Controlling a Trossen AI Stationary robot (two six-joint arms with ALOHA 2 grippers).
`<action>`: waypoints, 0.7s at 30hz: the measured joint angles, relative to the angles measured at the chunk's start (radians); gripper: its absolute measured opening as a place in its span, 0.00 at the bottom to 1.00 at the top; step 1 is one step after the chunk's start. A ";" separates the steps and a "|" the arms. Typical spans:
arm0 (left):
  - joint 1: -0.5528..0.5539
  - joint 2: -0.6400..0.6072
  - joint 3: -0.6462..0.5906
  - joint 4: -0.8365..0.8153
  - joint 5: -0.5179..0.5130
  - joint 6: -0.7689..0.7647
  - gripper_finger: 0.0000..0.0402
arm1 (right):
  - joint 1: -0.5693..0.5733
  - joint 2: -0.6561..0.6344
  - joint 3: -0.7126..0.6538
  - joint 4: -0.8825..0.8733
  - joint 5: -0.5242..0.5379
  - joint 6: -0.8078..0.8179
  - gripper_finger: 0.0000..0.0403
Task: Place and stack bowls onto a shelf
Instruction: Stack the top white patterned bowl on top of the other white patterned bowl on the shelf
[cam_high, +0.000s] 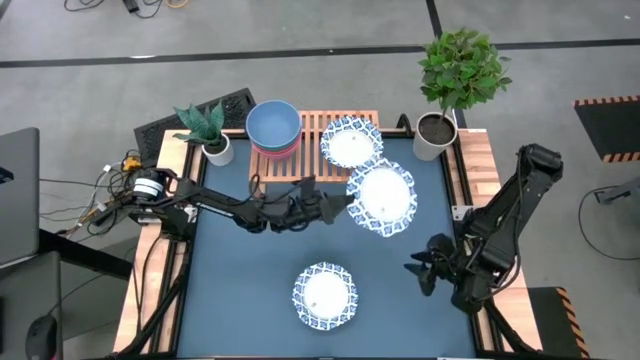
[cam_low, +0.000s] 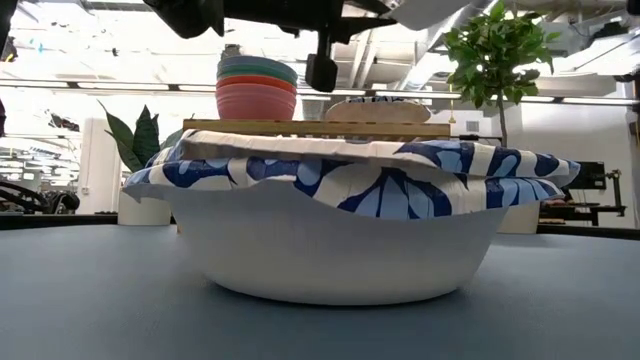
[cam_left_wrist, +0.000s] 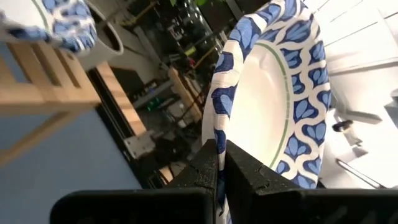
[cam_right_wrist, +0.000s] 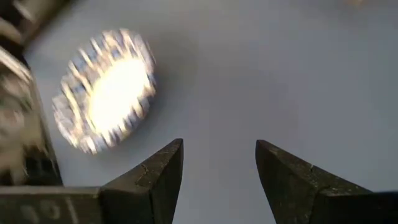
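A light-wood shelf (cam_high: 312, 150) stands at the table's far edge. On its left end a teal bowl sits nested in a pink one (cam_high: 273, 128); at its right end rests a white bowl with a blue rim (cam_high: 350, 142). Just in front of the shelf's right part, a second blue-rimmed bowl (cam_high: 382, 198) hangs above the table, with my left gripper (cam_high: 346, 203) shut on it. A third blue-rimmed bowl (cam_high: 325, 295) sits on its base on the table near the front, and fills the low view (cam_low: 340, 225). My right gripper (cam_right_wrist: 219, 168) stands open at the table's right side, touching nothing. My left gripper pinches the bowl's patterned rim (cam_left_wrist: 219, 134) on the side facing the table's left, one finger inside the bowl and one outside. The fingers (cam_left_wrist: 249, 177) come about level from the table's left. The bowl is lifted clear of the table and sticks out beyond the fingers.
A small spiky plant in a white pot (cam_high: 212, 135) stands at the shelf's left end, and a taller leafy plant in a white pot (cam_high: 440, 125) at its right end. Bare blue tabletop (cam_high: 250, 280) lies around the near bowl.
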 joint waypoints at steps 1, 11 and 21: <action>0.000 0.000 0.000 0.000 -0.011 0.010 0.00 | 0.000 -0.005 0.000 0.007 0.048 -0.002 0.56; 0.000 0.000 0.000 -0.045 -0.157 0.126 0.00 | -0.060 -0.077 0.024 0.061 0.483 -0.174 0.56; 0.018 0.000 0.000 0.045 -0.303 0.165 0.00 | -0.171 -0.135 0.043 0.064 0.588 -0.365 0.56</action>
